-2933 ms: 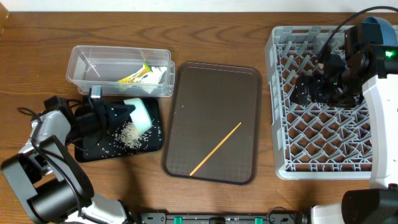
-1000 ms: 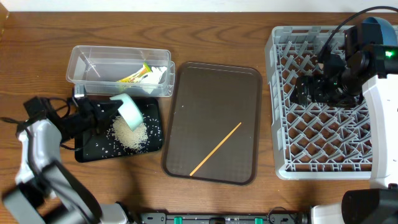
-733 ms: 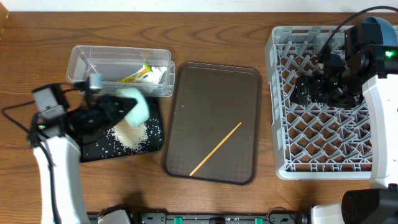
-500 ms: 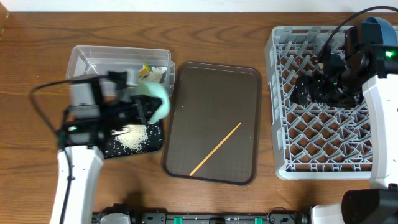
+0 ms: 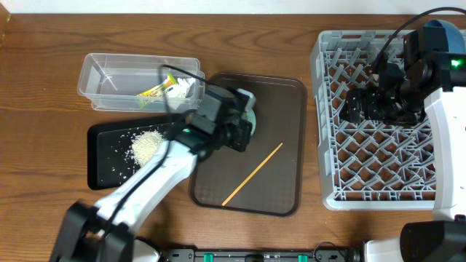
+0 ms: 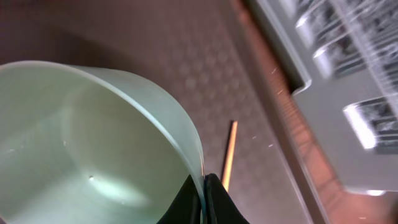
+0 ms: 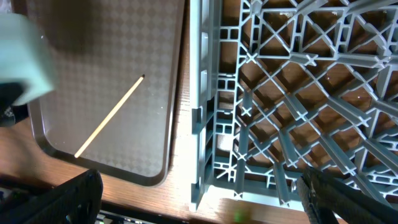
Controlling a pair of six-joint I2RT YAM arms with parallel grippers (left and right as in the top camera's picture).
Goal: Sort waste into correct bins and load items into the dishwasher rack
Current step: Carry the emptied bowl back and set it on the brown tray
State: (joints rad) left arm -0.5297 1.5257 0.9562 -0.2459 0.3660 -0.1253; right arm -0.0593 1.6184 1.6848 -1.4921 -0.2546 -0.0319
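Left wrist view: left tool (image 6: pixel 203 199) clamped on mint bowl (image 6: pixel 93 143) rim, bowl empty, tipped sideways over tray (image 6: pixel 155 50), about to be released there. Beyond, stick (image 6: pixel 227 155) flat on tray, awaiting pickup. Farther, rack (image 6: pixel 323 93); right tool (image 7: pixel 200 190) spread wide above it, holding nothing.

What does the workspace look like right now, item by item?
Surface: wooden table.
Job's things: pale mint bowl held over the tray; wooden stick lying on the tray; rice heap in black bin; wrapper and tissue in clear tub; blue dish in rack's back right corner.
Clutter: brown tray.
Grippers: left gripper shut on bowl's rim; right gripper open above rack.
Cables: black cable above tub; another on right arm.
Surroundings: nothing seen.
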